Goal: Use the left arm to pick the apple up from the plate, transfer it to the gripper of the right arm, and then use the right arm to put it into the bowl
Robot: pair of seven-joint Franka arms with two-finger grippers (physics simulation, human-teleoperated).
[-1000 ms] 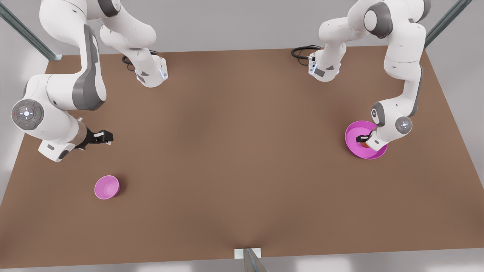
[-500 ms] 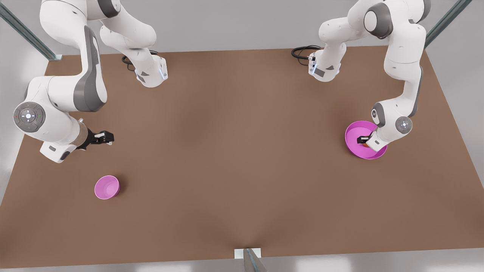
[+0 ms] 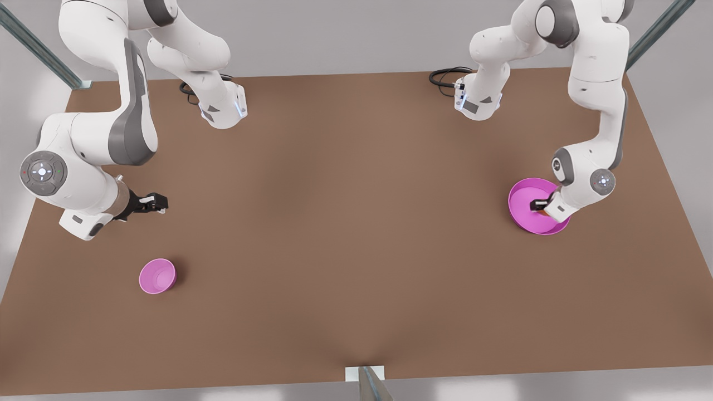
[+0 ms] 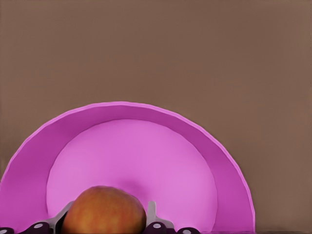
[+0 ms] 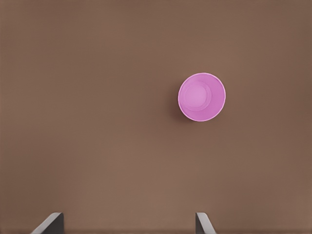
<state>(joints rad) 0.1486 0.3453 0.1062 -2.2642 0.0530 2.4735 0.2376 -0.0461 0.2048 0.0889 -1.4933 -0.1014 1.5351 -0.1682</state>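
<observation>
The apple (image 4: 104,212) sits low over the magenta plate (image 4: 122,110), red-orange with yellow patches. My left gripper (image 4: 107,220) is shut on the apple, one finger on each side of it. In the front view this gripper (image 3: 539,207) reaches down into the plate (image 3: 519,193) at the front view's right, and only a sliver of the apple (image 3: 535,212) shows under it. My right gripper (image 3: 157,203) hovers open above the table at the front view's left, its fingertips (image 5: 51,222) wide apart. The small pink bowl (image 3: 157,275) stands on the table below it (image 5: 201,96) in the front view.
The brown table (image 3: 356,234) stretches between the two arms. The arm bases (image 3: 223,108) stand at its far edge with a black cable (image 3: 443,75) beside one. A metal post (image 3: 367,381) rises at the near edge.
The left arm's wrist has shifted slightly up and toward the front view's right, with the gripper still on the apple. The right arm has barely moved.
</observation>
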